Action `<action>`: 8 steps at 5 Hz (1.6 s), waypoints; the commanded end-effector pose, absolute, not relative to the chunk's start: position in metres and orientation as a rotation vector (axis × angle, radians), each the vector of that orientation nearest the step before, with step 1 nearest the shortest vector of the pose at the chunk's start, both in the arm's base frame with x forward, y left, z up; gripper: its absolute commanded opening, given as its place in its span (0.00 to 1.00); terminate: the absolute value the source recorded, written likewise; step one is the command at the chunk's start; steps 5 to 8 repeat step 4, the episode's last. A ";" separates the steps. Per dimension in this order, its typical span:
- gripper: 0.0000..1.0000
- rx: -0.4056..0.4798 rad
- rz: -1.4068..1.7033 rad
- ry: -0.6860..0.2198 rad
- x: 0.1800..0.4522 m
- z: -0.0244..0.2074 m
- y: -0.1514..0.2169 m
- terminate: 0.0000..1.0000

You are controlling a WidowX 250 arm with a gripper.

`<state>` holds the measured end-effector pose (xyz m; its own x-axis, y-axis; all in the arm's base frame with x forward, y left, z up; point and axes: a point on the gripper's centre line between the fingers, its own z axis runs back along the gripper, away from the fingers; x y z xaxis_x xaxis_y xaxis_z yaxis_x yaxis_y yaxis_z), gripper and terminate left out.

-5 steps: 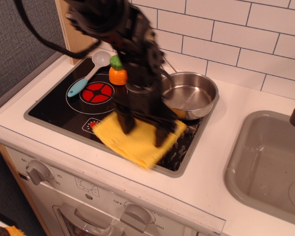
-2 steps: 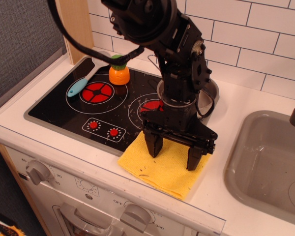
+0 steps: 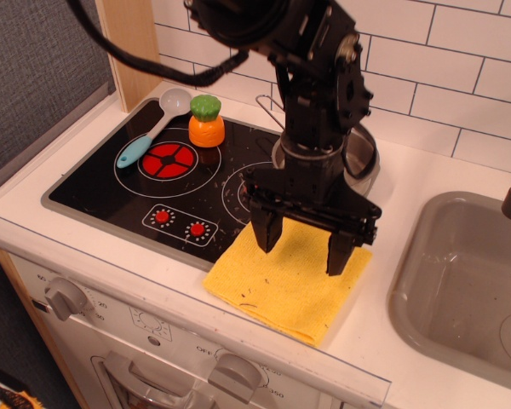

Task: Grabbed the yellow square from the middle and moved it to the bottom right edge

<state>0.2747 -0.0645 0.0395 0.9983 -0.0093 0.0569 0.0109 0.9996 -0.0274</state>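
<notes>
The yellow cloth [image 3: 283,283] is laid flat over the front right corner of the cooktop [image 3: 111,192], partly on the white counter. The claw [image 3: 302,243] is held just above the cloth, spread wide, nothing pinched. A toy carrot [image 3: 205,122] is seen at the cooktop's back

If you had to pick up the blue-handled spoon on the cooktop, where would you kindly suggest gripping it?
Grip the blue handle of the spoon from straight above, jaws closing across its width. It lies flat and is slim, with bare cooktop on both sides, while the white bowl sits close to the toy carrot.
</notes>
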 end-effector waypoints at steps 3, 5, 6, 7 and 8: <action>1.00 -0.004 -0.079 -0.143 0.279 0.068 -0.077 0.00; 1.00 -0.004 -0.079 -0.143 0.279 0.068 -0.077 1.00; 1.00 -0.004 -0.079 -0.143 0.279 0.068 -0.077 1.00; 1.00 -0.004 -0.079 -0.143 0.279 0.068 -0.077 1.00; 1.00 -0.004 -0.079 -0.143 0.279 0.068 -0.077 1.00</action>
